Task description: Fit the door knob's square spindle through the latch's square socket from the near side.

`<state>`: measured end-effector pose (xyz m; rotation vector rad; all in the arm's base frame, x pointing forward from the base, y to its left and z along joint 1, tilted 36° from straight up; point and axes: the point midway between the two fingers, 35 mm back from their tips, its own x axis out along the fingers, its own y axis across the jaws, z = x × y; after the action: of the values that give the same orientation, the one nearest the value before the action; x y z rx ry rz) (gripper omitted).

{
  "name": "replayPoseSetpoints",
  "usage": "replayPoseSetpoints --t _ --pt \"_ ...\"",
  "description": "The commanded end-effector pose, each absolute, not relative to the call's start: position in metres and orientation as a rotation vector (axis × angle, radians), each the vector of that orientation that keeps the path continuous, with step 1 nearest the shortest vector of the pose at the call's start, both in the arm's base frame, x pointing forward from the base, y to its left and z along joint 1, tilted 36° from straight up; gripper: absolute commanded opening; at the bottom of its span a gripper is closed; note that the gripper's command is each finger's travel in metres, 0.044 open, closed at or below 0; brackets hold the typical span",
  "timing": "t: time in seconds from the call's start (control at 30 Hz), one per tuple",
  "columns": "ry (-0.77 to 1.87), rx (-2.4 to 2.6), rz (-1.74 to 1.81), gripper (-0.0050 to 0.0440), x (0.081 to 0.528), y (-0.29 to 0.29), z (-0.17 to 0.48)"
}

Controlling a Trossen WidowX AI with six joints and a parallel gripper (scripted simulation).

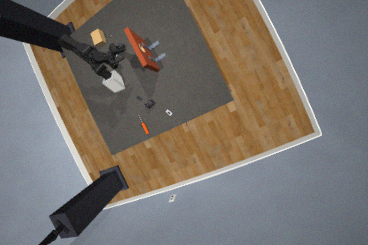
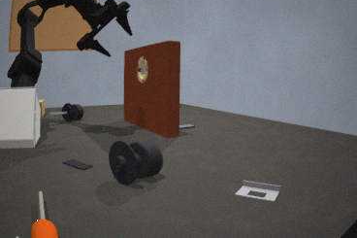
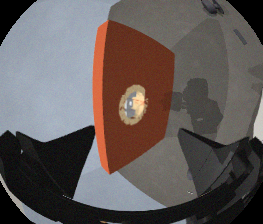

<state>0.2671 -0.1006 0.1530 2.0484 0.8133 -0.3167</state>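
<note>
The red-brown wood board (image 2: 151, 87) stands upright on the grey mat, and also shows in the top view (image 1: 141, 49) and the wrist view (image 3: 131, 103). Its round brass latch with the socket (image 2: 143, 69) sits high on the face that looks at my arm, and the wrist view shows it too (image 3: 134, 104). A dark door knob with a pale spindle (image 2: 72, 112) lies on the mat to the left of the board. My gripper (image 2: 117, 42) is open and empty, in the air up and left of the board's top edge, fingers pointing at the board. The top view shows the gripper (image 1: 116, 51) too.
A larger dark spool-shaped knob (image 2: 133, 160) lies nearer the camera, with a flat dark plate (image 2: 77, 164), a white metal plate (image 2: 258, 190) and an orange-handled screwdriver (image 2: 43, 218). A white box (image 2: 16, 118) stands by the arm's base. A tan block (image 1: 97, 37) sits behind it.
</note>
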Motion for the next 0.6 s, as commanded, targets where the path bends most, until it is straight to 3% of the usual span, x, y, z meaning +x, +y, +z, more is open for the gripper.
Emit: replayPoseSetpoints --t 0.0,0.57 --pt "0.818 2.054 -0.322 0.0440 0.2689 -0.0983 0.1498" --pt "0.818 2.054 -0.322 0.0440 0.2746 -0.0949 0.1458"
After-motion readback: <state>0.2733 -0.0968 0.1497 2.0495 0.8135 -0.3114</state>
